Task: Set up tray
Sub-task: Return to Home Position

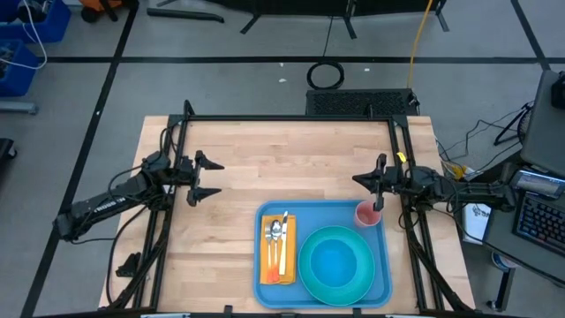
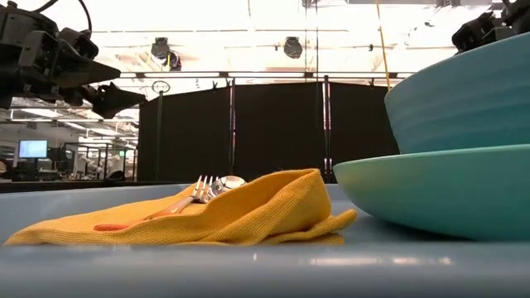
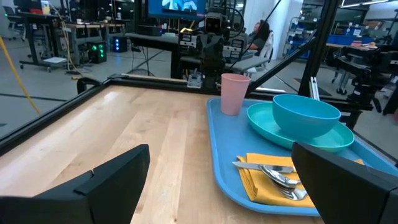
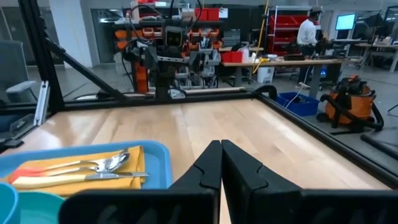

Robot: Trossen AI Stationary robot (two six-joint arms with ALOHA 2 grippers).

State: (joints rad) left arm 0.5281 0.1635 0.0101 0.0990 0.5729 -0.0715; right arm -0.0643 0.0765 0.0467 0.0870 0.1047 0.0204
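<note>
Wood table [image 1: 221, 230], tray [image 1: 327, 212] at front edge

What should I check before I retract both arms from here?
1. Left gripper open, empty, over bare table left of the tray: ok.
2. Right gripper shut on nothing, apart from the pink cup: ok.
3. Cutlery lying on the orange napkin in the tray: ok.
4. Blue bowl seated on the teal plate: ok.
5. Pink cup upright in the tray's corner: ok.
6. Free space above both arms: cannot tell.
</note>
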